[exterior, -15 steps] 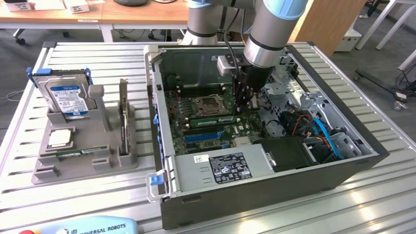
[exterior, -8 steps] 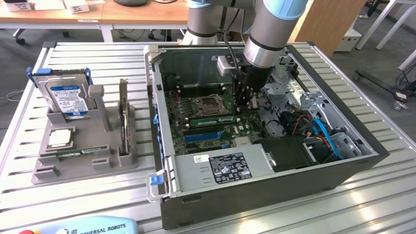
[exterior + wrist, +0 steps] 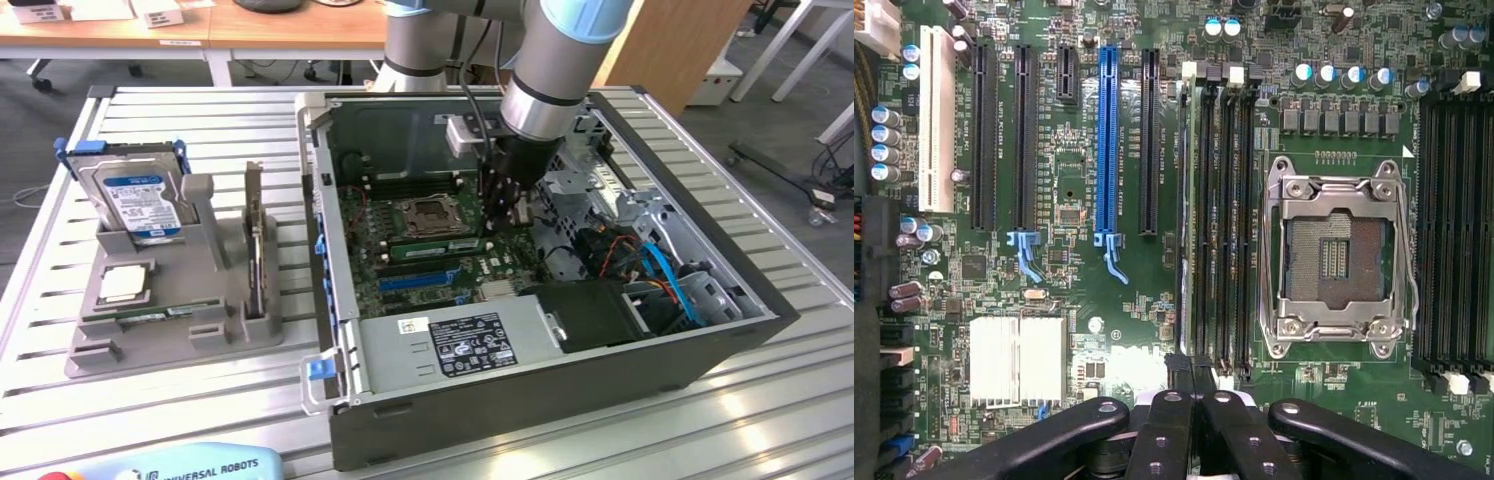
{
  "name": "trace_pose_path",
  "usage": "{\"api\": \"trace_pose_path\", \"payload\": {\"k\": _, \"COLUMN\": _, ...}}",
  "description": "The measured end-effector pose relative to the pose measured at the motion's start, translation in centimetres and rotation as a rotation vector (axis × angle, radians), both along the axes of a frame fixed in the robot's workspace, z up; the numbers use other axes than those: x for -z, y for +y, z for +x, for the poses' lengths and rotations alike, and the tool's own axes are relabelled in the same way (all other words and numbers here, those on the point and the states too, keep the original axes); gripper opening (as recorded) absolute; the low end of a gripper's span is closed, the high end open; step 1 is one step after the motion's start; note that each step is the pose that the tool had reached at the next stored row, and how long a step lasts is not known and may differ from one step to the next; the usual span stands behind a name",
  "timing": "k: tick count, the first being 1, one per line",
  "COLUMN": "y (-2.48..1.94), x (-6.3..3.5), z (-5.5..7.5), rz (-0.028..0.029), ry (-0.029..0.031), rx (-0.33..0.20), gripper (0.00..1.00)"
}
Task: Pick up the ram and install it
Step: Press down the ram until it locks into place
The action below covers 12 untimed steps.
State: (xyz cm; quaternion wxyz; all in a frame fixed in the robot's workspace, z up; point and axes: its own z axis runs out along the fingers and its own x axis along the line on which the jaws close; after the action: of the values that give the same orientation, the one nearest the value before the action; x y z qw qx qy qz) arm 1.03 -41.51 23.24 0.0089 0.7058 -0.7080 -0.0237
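1. Jaws: the gripper [image 3: 1194, 385] is clenched, fingertips pressed together with no gap between them. It hangs inside the open computer case [image 3: 534, 410], low over the motherboard [image 3: 1084, 300].
2. Contact: the fingertips sit over one end of the ram [image 3: 1189, 220]. They do not pinch the top edge of the stick; whether they bear down on it cannot be told.
3. Location of the ram: it stands on edge in the memory slot of the bank nearest the blue expansion slot [image 3: 1106, 140], with the empty CPU socket [image 3: 1341, 258] beyond the bank's other slots. It appears to be in the slot; full seating cannot be confirmed.
4. Governing relation: the stick runs straight away from the fingertips, its long axis parallel to the neighbouring slots and to the side of the socket. The single arm is directly above its near end.
5. Exterior view: the gripper [image 3: 511, 222] stands at the end of the ram [image 3: 427, 246] towards the exterior view's right. The stick points from there towards the case wall on the exterior view's left, passing beside the CPU socket [image 3: 430, 213].
6. Judgement: the work stands at insertion or pressing home, not at pick-up.
7. Surroundings: on the bench, near its edge on the exterior view's left and close beside the case, a grey fixture [image 3: 174, 340] carries a hard drive [image 3: 134, 195].
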Motion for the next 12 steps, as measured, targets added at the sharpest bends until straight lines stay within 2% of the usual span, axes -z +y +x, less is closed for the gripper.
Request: {"api": "trace_pose_path", "payload": {"k": 12, "y": 0.0, "x": 0.24, "z": 0.01, "rz": 0.0002, "ry": -0.0001, "rx": 0.0, "gripper": 0.1}}
